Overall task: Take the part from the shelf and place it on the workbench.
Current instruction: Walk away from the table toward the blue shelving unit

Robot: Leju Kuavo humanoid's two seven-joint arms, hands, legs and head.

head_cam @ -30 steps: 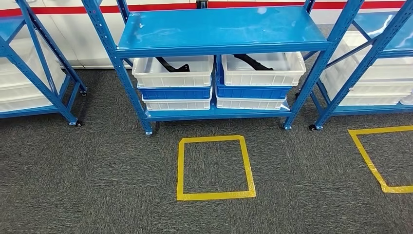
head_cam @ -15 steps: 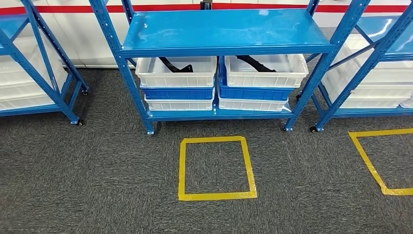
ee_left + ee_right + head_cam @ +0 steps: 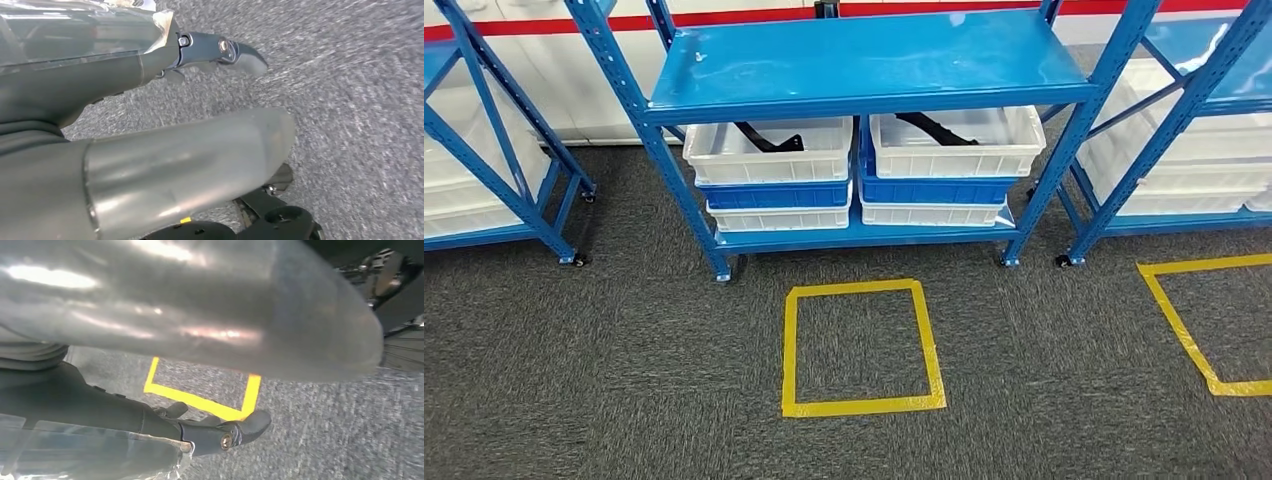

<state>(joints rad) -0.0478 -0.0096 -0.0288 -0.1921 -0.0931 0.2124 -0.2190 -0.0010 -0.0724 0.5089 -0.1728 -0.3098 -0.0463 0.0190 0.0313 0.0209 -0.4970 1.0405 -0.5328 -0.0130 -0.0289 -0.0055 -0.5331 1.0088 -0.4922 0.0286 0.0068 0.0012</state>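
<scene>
Both black parts are parked in the white top bins on the blue shelf (image 3: 864, 62)'s lower level, the left part (image 3: 764, 138) at 11 o'clock and the right part (image 3: 934, 127) at 1 o'clock, presumably for easy reach. The left hand (image 3: 150, 115) and right hand (image 3: 165, 380) are hung low over the carpet (image 3: 624, 380) with nothing held, fingers loosely apart, probably since the yellow tape square (image 3: 862, 346) isn't reached yet.

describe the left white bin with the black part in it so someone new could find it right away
Find the middle blue shelf rack, facing the yellow floor square. On its bottom shelf, the left stack's top white bin holds a black part.
</scene>
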